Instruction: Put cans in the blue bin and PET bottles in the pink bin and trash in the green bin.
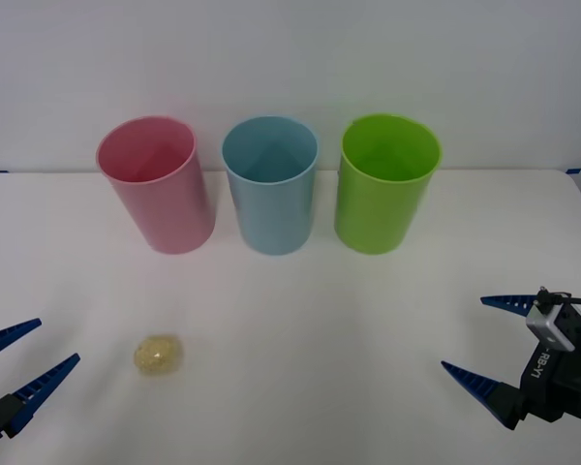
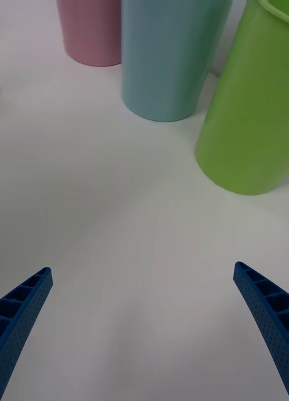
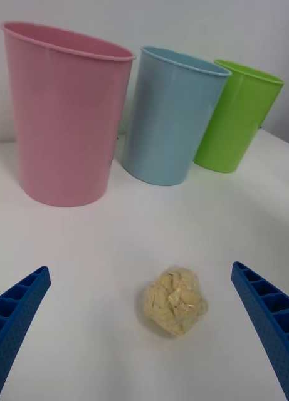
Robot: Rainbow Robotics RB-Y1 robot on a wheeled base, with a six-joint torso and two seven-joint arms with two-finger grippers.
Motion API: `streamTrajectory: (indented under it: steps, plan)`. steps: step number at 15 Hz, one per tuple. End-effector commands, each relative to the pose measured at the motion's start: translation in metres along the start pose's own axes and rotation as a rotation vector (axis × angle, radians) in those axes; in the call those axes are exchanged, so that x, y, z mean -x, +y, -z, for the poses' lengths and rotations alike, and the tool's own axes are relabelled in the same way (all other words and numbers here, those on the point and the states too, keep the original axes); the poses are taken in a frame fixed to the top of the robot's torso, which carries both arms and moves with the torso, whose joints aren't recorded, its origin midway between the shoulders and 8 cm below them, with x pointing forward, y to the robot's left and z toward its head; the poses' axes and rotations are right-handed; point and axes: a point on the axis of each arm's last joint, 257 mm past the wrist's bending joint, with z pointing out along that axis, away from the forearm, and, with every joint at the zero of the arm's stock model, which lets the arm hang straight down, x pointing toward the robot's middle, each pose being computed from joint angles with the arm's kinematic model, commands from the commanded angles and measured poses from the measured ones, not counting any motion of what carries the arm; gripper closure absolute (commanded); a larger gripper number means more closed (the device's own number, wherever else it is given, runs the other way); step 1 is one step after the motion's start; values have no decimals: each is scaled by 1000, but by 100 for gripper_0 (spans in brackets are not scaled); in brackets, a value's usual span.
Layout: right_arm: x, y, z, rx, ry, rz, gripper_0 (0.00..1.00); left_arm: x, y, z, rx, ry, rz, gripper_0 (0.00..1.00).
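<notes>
On the white table [image 1: 300, 329], near its front left, the trash [image 1: 159, 354] lies alone, before the pink bin [image 1: 157, 184]; left gripper [image 1: 24, 354] just beside it, fingers apart; right gripper [image 1: 486, 339] spread, well apart; blue bin [image 1: 270, 184], green bin [image 1: 382, 184] upright behind.

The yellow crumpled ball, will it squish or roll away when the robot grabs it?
The trash looks like a crinkled wad, so it probably squashes a little and weighs almost nothing. Its roundish shape might let it roll if nudged. The left gripper has open fingers, still short of it, which should trap it.
</notes>
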Motion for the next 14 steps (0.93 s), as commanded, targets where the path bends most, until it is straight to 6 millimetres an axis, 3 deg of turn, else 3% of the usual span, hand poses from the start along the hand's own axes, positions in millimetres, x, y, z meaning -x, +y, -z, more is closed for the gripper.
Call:
streamTrajectory:
  steps: [1, 9, 14]
  plan:
    - [0, 0, 0, 0, 0, 0, 0, -1, 3, -3, 41, 40, -31, 0]
    - [0, 0, 0, 0, 0, 0, 0, -21, 8, -13, 255, 209, 21, 0]
    - [0, 0, 0, 0, 0, 0, 0, -29, -15, -12, 297, 312, 139, 0]
